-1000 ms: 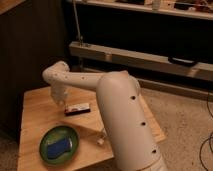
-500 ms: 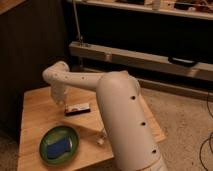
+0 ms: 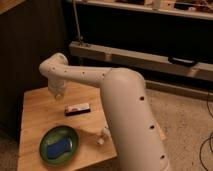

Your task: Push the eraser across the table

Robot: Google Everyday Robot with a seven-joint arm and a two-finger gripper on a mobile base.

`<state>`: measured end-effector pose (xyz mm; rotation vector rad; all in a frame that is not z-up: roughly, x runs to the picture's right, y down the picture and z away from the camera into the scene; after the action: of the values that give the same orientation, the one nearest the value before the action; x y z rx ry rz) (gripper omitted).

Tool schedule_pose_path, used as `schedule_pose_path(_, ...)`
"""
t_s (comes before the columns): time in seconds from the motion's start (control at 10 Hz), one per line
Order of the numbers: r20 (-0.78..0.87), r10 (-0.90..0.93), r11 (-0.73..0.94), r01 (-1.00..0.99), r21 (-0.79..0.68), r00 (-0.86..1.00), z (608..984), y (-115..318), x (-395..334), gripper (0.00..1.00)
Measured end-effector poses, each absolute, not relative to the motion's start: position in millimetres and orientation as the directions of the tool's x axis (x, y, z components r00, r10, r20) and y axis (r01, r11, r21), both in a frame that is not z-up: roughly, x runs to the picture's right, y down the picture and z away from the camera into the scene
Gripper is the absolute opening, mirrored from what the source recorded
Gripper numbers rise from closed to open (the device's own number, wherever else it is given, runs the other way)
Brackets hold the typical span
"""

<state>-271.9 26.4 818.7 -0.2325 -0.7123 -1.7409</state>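
The eraser (image 3: 77, 108), a small dark bar with a white upper face, lies flat near the middle of the light wooden table (image 3: 37, 115). My white arm reaches over the table from the right, bends at an elbow at the far left and points down. The gripper (image 3: 56, 94) hangs at the arm's end above the table's far left part, up and to the left of the eraser and apart from it.
A green plate (image 3: 59, 143) holding a blue sponge-like block (image 3: 58, 147) sits at the table's front left. A small white bottle (image 3: 103, 136) lies near the front right, beside my arm. A dark cabinet stands left; a shelf unit runs behind.
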Motion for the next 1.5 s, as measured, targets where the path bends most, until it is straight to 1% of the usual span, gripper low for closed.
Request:
schedule_pose_path(0.1, 0.494, -0.816, -0.133, 0.929, 0.346, -0.301, 803, 9, -271, 0.07)
schedule_pose_path(0.4, 0.453, -0.831, -0.157, 0.919, 0.362, -0.321, 783, -11, -276, 0.07)
schedule_pose_path(0.6, 0.406, -0.852, -0.183, 0.915, 0.361, -0.33, 791, -11, -268, 0.07)
schedule_pose_path(0.9, 0.362, -0.883, -0.187, 0.931, 0.314, -0.3, 819, 12, -235, 0.07)
schedule_pose_path(1.3, 0.359, -0.883, -0.19, 0.929, 0.318, -0.303, 821, 14, -235, 0.07)
schedule_pose_path(1.5, 0.399, -0.849, -0.202, 0.91, 0.362, -0.347, 837, 11, -242, 0.07)
